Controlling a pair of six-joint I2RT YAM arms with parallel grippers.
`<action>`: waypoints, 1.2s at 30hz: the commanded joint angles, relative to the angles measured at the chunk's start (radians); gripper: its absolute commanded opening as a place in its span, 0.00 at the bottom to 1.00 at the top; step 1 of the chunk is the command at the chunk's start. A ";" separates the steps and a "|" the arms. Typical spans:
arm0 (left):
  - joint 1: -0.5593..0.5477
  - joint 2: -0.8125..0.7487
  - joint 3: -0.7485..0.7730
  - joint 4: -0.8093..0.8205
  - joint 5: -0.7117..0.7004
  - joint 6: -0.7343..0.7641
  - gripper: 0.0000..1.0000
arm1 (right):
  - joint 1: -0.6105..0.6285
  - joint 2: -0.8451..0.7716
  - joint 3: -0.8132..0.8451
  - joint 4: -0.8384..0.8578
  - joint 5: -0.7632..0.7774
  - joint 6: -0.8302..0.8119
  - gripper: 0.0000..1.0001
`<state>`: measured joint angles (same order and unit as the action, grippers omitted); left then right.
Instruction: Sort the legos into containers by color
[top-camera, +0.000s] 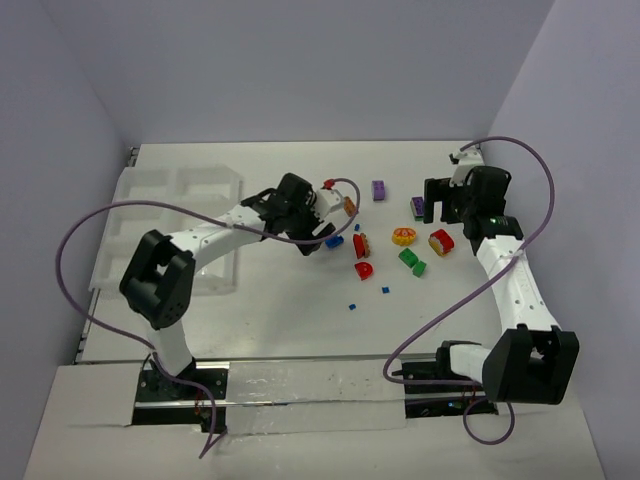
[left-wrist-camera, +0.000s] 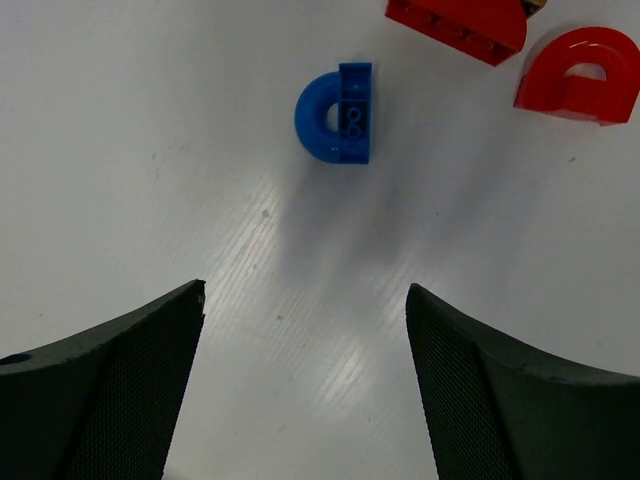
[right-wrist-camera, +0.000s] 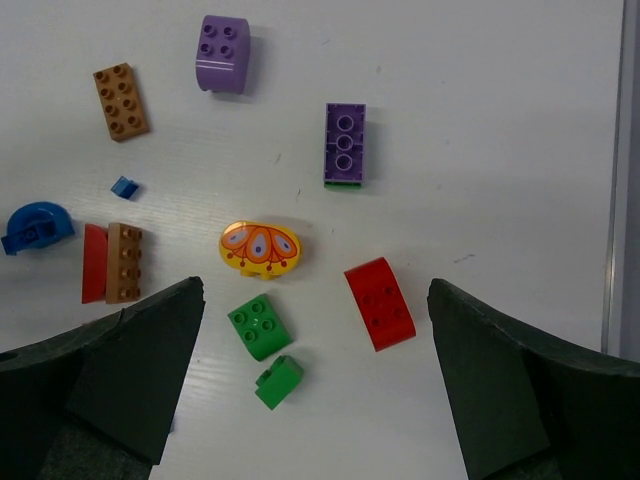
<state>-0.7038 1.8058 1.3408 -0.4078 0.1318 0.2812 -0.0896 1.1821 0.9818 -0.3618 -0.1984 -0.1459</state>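
Left gripper (left-wrist-camera: 305, 290) hangs wide open, nothing between its fingers. The blue arch piece (left-wrist-camera: 335, 113) lies just ahead of the tips, clear of both. A red brick (left-wrist-camera: 460, 25) and a red arch (left-wrist-camera: 545, 90) lie farther ahead to the right.

Right gripper (right-wrist-camera: 316, 285) is spread open too, and empty. A red rounded brick (right-wrist-camera: 380, 303) and a green brick (right-wrist-camera: 259, 327) lie on the table well below its fingers, with a yellow oval piece (right-wrist-camera: 259, 249) just ahead.

The divided tray (top-camera: 210, 185) sits well apart from both grippers, beside the left arm.
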 joint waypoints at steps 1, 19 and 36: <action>-0.040 0.080 0.111 0.033 -0.054 -0.028 0.85 | -0.026 0.018 0.000 0.001 -0.040 0.006 1.00; -0.099 0.282 0.288 0.012 -0.054 -0.037 0.73 | -0.036 0.076 -0.011 0.024 -0.063 0.014 1.00; -0.132 0.384 0.351 -0.029 -0.057 -0.027 0.53 | -0.039 0.104 -0.017 0.032 -0.068 0.014 1.00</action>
<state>-0.8241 2.1727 1.6485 -0.4204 0.0644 0.2478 -0.1207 1.2789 0.9737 -0.3596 -0.2565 -0.1349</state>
